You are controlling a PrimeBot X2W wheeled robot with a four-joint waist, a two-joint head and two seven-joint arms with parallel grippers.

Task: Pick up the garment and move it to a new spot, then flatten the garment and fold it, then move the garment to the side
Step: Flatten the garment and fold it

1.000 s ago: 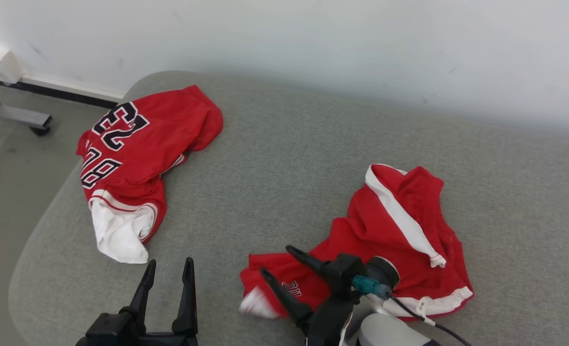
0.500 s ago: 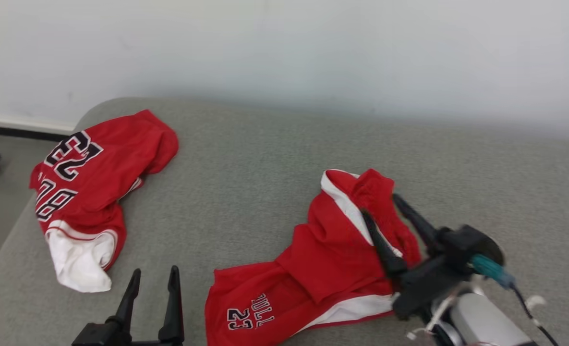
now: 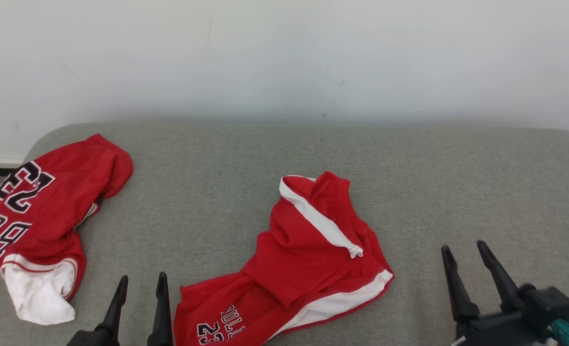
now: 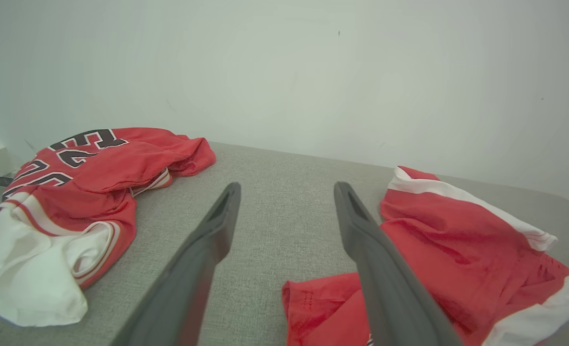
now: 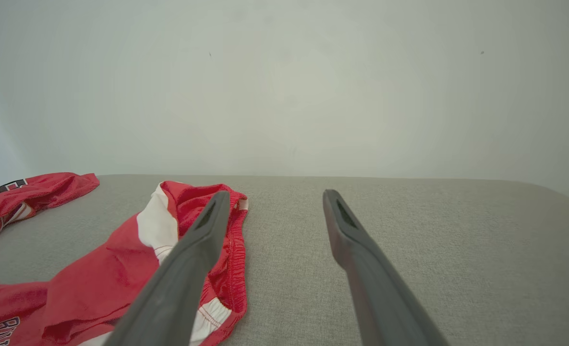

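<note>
Withdrawn from over the red shorts, the right gripper now stands off to their right with its fingers spread and nothing between them. The head camera has also swung, so the shift of the whole scene is not the cloth's own.

In the head view the shorts lie crumpled in the middle of the grey cushion. Their long axis runs from the printed leg at the near left up to the waistband at the far right. The left gripper, fingers apart and empty, sits just beside the printed leg. The right gripper is clearly farther from the white-trimmed hem. A red jersey lies well apart at the far left.

From the left wrist, the shorts lie to the right of the fingers, one red corner just under the right-hand finger.

From the right wrist, the shorts lie to the left, the waistband behind the left-hand finger, bare cushion ahead.

Flattening looks next, and the left arm seems better placed for the near leg.
</note>
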